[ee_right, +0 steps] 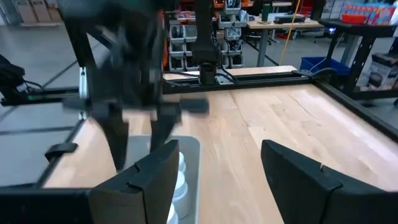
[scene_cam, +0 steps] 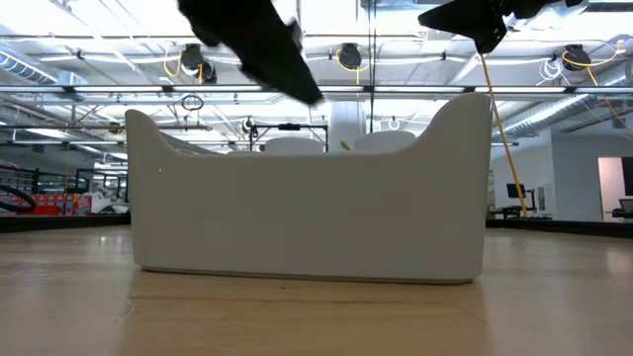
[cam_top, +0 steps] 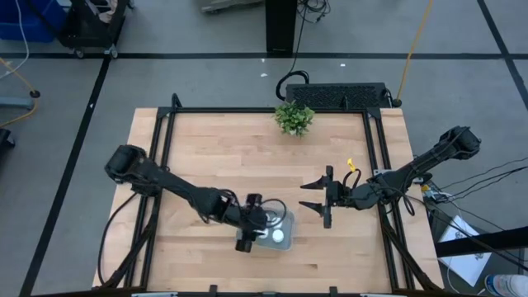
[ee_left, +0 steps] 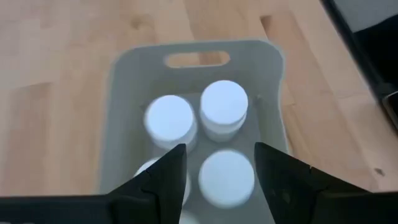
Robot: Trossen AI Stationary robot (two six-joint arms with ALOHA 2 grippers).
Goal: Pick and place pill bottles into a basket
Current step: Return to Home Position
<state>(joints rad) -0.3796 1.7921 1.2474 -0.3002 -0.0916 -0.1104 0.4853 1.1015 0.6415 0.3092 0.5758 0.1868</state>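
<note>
Left gripper (ee_left: 221, 149) hangs directly over the basket (ee_left: 121, 81), its two dark fingers spread wide with nothing between them. That stance suits a drop already made and a lift away due next, as I judge it. Beneath it the pill bottles (ee_left: 224, 104) stand upright and packed close together on the basket floor. At least four round white caps show, one partly hidden by a finger, and a pale sliver at the frame's edge may be a fifth. No bottle shows on the bare table (cam_top: 206, 148), so the sorting looks finished. The basket sits near the table's front edge, between the two arms. It is a smooth, matte, pale grey tub with rounded corners, a slot handle cut in one end wall, and ends that rise higher than its long sides. The bottles are plain, squat cylinders with flat lids. Right gripper (cam_top: 312, 195) waits just beside the basket, raised off the wood, fingers parted and empty. Pale butcher-block planks make up the tabletop, and a small leafy plant (cam_top: 294, 118) sits at its far edge.
</note>
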